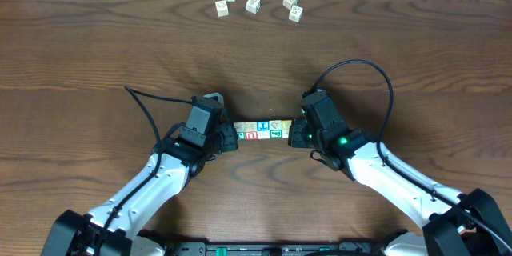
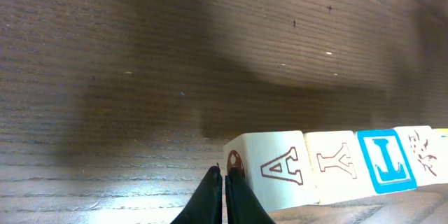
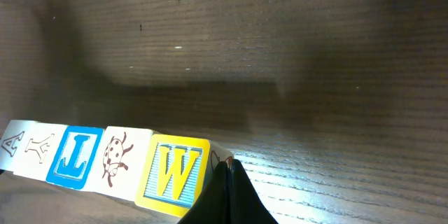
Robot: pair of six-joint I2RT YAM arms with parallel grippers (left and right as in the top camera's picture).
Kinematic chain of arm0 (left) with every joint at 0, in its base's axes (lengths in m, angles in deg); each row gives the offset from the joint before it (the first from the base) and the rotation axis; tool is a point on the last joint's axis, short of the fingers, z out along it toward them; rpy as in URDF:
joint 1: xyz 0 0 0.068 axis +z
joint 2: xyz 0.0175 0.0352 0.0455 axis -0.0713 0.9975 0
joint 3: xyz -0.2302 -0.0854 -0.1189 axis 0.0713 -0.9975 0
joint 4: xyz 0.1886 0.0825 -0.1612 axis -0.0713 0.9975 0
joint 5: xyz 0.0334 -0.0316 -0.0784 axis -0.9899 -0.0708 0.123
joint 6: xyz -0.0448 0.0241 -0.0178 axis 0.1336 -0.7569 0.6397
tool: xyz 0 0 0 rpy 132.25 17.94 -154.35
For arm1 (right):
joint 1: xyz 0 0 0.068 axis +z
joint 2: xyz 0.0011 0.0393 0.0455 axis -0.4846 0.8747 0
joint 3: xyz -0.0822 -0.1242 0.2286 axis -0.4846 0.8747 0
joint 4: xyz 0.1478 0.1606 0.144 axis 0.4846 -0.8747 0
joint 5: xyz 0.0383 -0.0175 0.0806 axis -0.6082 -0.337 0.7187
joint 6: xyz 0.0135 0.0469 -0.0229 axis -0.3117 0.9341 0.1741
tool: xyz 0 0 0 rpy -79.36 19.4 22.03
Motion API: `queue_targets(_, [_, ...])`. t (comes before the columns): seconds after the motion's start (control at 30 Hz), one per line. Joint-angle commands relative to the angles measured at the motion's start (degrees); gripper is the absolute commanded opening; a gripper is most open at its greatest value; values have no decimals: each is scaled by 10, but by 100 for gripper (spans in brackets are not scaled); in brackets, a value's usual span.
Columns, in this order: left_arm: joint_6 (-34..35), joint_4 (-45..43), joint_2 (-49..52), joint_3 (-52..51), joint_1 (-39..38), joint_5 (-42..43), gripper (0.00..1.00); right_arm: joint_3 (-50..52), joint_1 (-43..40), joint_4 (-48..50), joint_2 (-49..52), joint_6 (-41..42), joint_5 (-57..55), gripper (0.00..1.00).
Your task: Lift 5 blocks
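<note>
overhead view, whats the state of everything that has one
row of five blocks: lined up face to face between the fingers, lift unclear
left fingers: shut, tips at the A block end
right fingers: shut, tips at the W block end
five loose cubes: scattered at the far side, untouched
</note>
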Motion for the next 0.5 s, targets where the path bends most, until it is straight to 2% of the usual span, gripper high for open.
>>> queue_targets(0.0, [16, -37, -3, 15, -55, 180, 7, -24, 60, 38, 17, 14, 232, 1])
queue_targets(0.47, [26, -50, 26, 14, -77, 177, 7, -24, 61, 47, 21, 14, 234, 1])
